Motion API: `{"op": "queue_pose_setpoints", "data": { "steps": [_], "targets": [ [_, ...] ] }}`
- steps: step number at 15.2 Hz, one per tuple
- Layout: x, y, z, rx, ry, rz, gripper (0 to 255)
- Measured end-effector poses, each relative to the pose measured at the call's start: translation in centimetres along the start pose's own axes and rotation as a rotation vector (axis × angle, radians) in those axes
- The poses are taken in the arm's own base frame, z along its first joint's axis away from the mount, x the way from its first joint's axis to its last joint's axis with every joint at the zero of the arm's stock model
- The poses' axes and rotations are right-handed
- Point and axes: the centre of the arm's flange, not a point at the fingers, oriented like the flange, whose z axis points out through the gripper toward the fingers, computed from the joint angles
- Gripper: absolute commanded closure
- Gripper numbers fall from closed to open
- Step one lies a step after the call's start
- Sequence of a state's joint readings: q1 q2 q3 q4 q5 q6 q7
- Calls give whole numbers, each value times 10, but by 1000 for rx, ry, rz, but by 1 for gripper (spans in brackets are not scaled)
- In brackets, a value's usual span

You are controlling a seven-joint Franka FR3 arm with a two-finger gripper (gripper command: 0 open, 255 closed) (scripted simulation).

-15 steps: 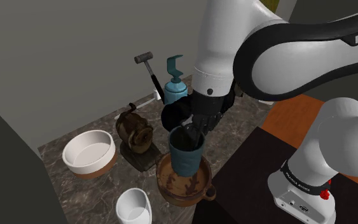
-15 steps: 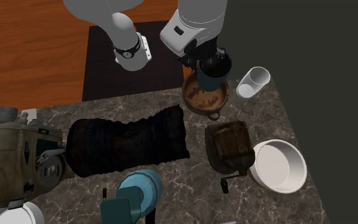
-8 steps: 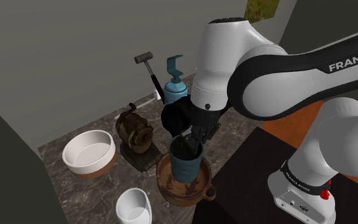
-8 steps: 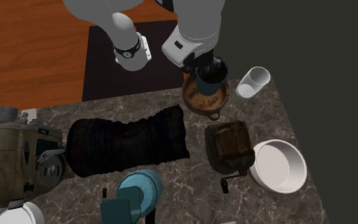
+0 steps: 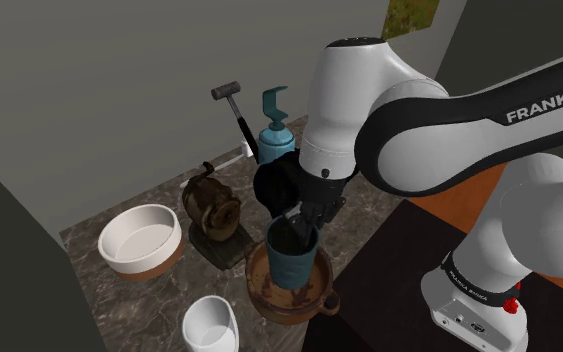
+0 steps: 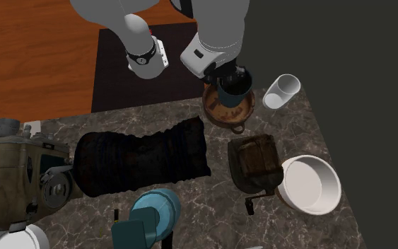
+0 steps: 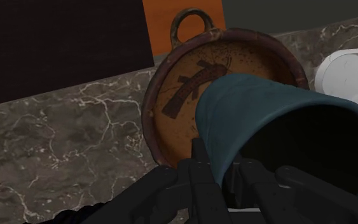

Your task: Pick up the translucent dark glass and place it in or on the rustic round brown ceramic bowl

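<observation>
Noting the gripper (image 7: 227, 170) has come lower over the last second, fingers still pinched across the rim wall of the dark teal glass (image 5: 291, 262), whose base now sits inside the brown bowl (image 7: 171, 95), so I judge only the release remains.

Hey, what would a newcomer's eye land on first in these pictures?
The big white arm arches over the marble counter from the shoulder view's right. Under it, black fingers grip the rim of a dark teal glass standing in the brown bowl at the counter's edge nearest the stand.
</observation>
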State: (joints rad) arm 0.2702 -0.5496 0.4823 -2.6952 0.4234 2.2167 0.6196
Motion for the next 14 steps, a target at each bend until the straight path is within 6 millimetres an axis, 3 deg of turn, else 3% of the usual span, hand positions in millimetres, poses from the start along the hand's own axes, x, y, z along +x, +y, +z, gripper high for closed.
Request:
{"op": "queue_pose_setpoints", "data": {
  "steps": [1, 7, 11, 14],
  "targets": [
    [0, 0, 0, 0, 0, 0, 0],
    [0, 0, 0, 0, 0, 0, 0],
    [3, 0, -37, 2, 2, 0, 0],
    [0, 0, -49, 1, 1, 0, 0]
  ]
}}
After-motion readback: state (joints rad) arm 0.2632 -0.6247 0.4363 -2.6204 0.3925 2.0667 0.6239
